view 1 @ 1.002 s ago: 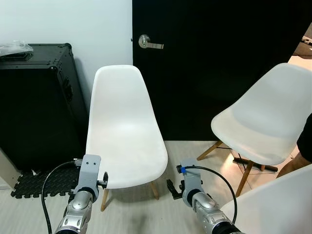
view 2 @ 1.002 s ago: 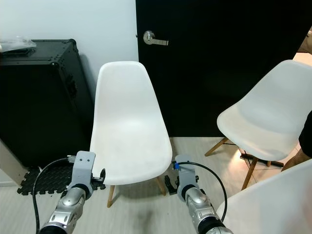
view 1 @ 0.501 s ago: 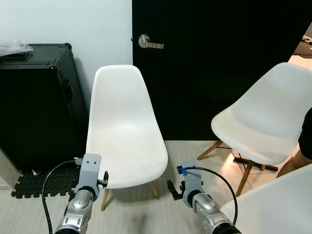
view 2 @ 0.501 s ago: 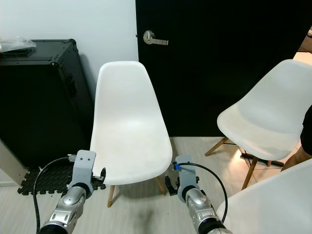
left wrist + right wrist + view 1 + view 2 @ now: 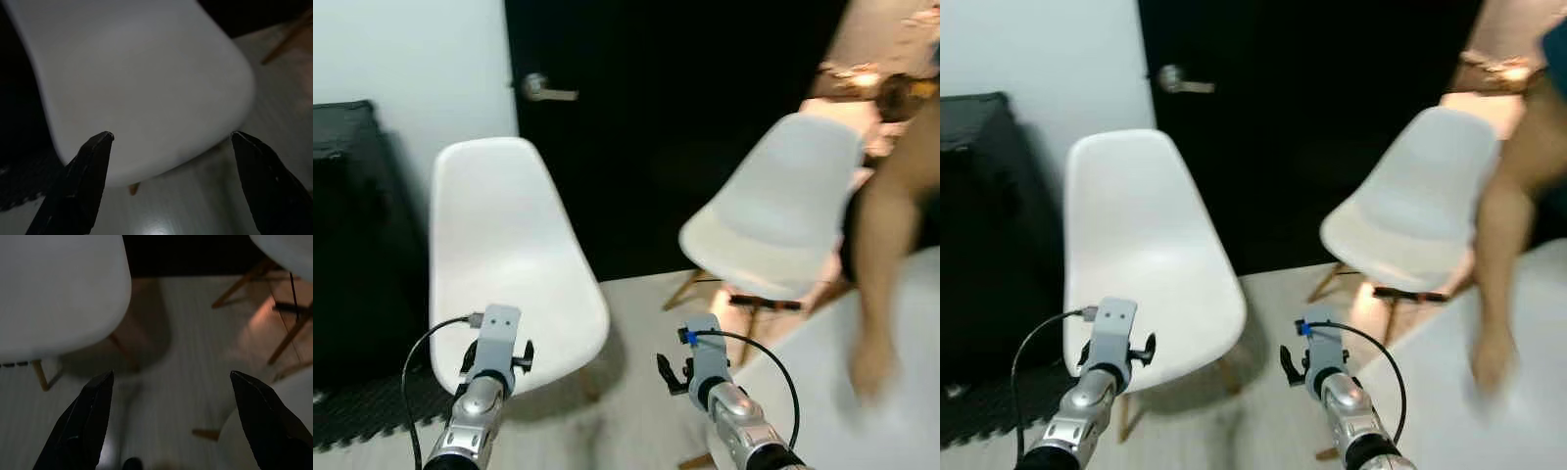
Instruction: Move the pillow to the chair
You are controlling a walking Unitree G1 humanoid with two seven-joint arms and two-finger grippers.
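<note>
Black case point(image 5: 347, 215) standing at far left; left end effector point(image 5: 166, 186) hovering released over white chair point(image 5: 504, 264) seat front; right end effector point(image 5: 171, 426) released, hanging above floor point(image 5: 181, 377) between chairs; second white chair point(image 5: 773, 220) at right; person's arm point(image 5: 881, 245) blurring beside it; pillow not locatable.

A black door point(image 5: 675, 127) with a silver lever handle point(image 5: 540, 90) is standing at twelve o'clock beside a white wall point(image 5: 406, 54). A black case point(image 5: 352, 225) is sitting at nine o'clock. Pale plank flooring point(image 5: 641, 392) is catching warm light toward two o'clock.
</note>
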